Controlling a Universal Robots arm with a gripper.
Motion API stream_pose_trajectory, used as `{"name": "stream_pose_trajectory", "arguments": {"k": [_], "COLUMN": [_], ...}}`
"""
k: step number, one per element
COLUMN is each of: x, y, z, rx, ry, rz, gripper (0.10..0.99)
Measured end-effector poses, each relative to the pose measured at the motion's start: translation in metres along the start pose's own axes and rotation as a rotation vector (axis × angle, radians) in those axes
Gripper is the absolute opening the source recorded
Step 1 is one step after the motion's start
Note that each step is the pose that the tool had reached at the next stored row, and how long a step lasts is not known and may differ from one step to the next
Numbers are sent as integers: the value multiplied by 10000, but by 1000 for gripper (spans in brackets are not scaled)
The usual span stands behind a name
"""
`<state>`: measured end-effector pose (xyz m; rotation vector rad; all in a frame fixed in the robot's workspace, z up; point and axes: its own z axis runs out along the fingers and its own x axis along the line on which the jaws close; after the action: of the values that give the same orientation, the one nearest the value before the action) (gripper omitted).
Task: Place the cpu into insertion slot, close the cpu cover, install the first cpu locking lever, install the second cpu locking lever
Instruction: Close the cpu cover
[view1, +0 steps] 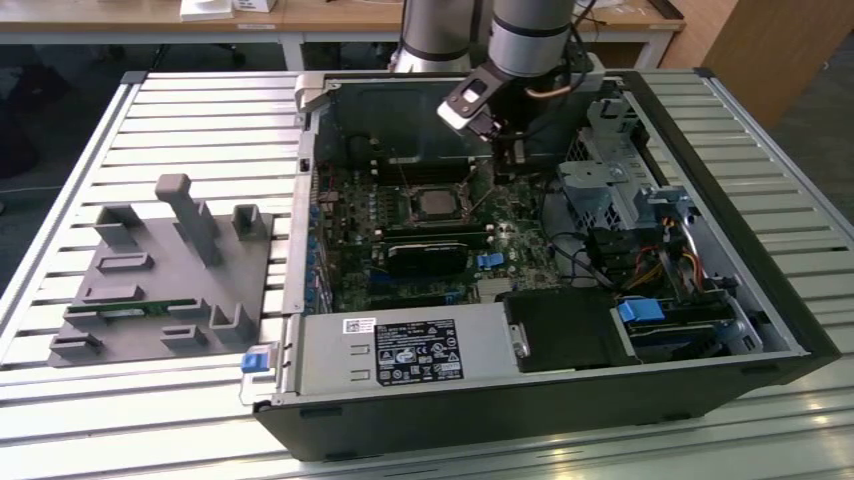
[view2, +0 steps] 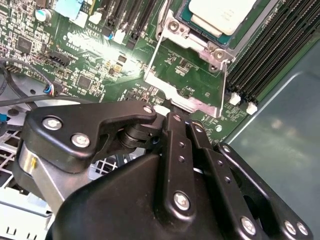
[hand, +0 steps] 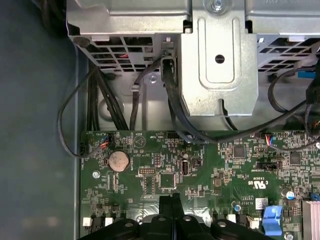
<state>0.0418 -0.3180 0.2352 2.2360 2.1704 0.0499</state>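
Currently, cpu (view2: 220, 14) seated in insertion slot (view2: 231, 41), silvery top exposed. Cpu cover (view2: 160, 85) open, swung up off socket, green board (hand: 200, 165) visible through its window. Gripper (view2: 169, 114) at cover's free edge. Jaws drawn narrow, tips touching edge; pinch or mere contact not determinable. Judged step: closing cover. Recommendation: guide edge along hinge arc, slowly, no side load. Frame should land flat around chip without dragging it. Keep clear of memory slots (view2: 260, 52).

One cpu (view2: 220, 15), one cpu cover (view2: 162, 87)
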Motion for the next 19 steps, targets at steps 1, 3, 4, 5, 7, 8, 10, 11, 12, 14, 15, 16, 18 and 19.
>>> {"name": "stream_pose_trajectory", "arguments": {"k": [1, 3, 4, 5, 7, 8, 10, 11, 12, 14, 15, 16, 18, 19], "x": [0, -1, -1, -1, -1, -1, -1, -1, -2, -2, -2, -2, -2, -2], "y": [-6, -16, -22, -26, -33, -36, -43, -45, -48, -55, -59, -63, -72, -78], "z": [0, 1, 1, 1, 1, 1, 2, 1, 1, 1, 2, 1, 1, 1], "rx": [0, 0, 0, 0, 0, 0, 0, 0, 0, 0, 0, 0, 0, 0], "ry": [0, 0, 0, 0, 0, 0, 0, 0, 0, 0, 1, 0, 0, 0], "rz": [0, 0, 0, 0, 0, -1, 0, 0, 0, 0, 0, 0, 0, 0], "gripper": [122, 122, 122, 122, 122, 122, 122, 122, 122, 122, 122, 122, 122, 122]}}
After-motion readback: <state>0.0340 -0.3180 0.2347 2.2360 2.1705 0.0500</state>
